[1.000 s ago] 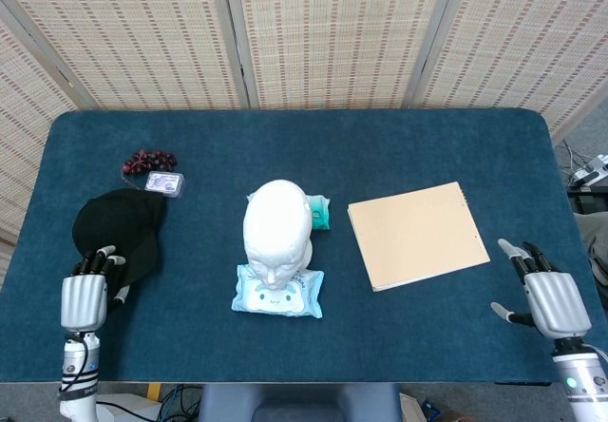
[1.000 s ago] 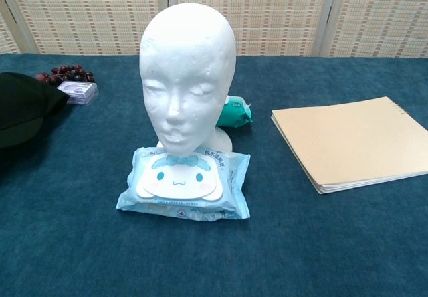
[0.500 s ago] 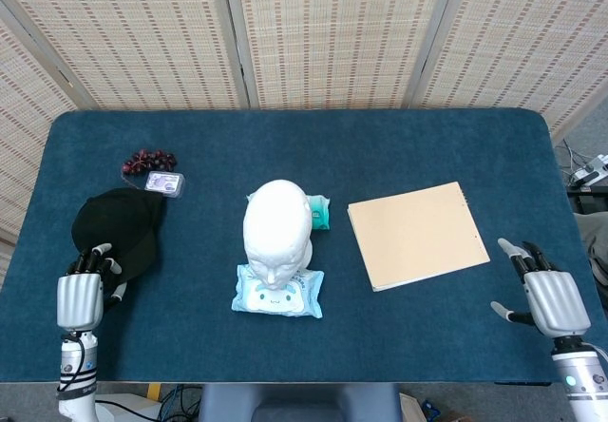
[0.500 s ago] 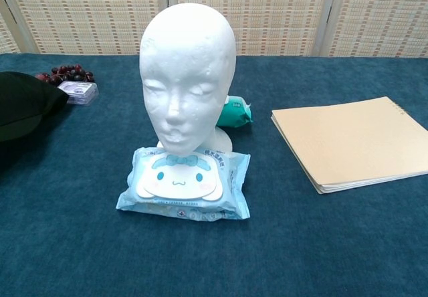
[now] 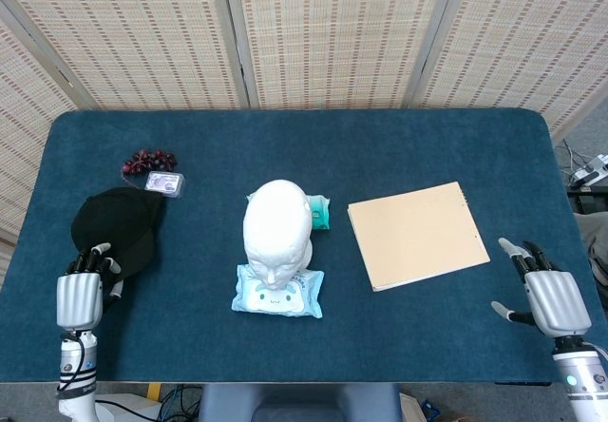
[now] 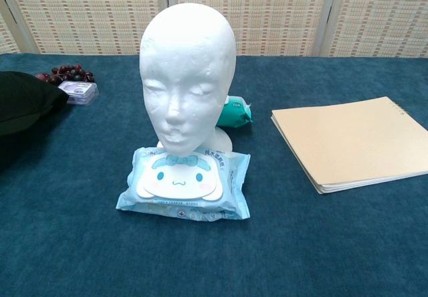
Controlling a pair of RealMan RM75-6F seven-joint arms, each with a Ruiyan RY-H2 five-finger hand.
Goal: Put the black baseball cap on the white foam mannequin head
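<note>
The black baseball cap (image 5: 116, 231) lies on the blue table at the left, and its edge shows at the far left of the chest view (image 6: 23, 100). My left hand (image 5: 81, 294) is at the cap's near edge with its fingers (image 5: 93, 258) curled over the brim. The white foam mannequin head (image 5: 276, 228) stands upright mid-table, bare, and fills the centre of the chest view (image 6: 188, 69). My right hand (image 5: 551, 298) hovers at the table's near right corner, fingers spread and holding nothing. Neither hand shows in the chest view.
A pale blue wet-wipes pack (image 5: 277, 292) lies in front of the mannequin and a small teal packet (image 5: 318, 211) behind it. A tan folder (image 5: 418, 234) lies to the right. Dark grapes (image 5: 148, 161) and a small clear box (image 5: 163, 184) sit beyond the cap.
My left hand has closed slightly. The right hand has not moved.
</note>
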